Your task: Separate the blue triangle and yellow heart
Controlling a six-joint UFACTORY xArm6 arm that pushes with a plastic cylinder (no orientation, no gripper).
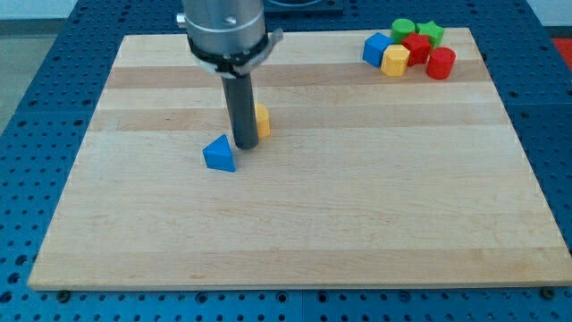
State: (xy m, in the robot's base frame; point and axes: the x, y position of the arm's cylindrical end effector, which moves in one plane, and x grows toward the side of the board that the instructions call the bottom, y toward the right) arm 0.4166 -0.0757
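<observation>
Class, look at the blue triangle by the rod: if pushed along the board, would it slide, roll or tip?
The blue triangle probably slides: it sits flat on the smooth wooden board. Being low, it seems unlikely to tip. My tip, pushing a slanted side off-centre, may turn it.

- Wooden board [357, 224] lies on a blue perforated table [27, 107].
- Blue triangle [219, 154] and yellow heart [262, 120] sit near the board's upper left.
- Six blocks cluster at the top right: blue cube [376, 48], yellow block [395, 60], two red blocks [416, 47] [441, 63], green cylinder [403, 29], green star [432, 33].
</observation>
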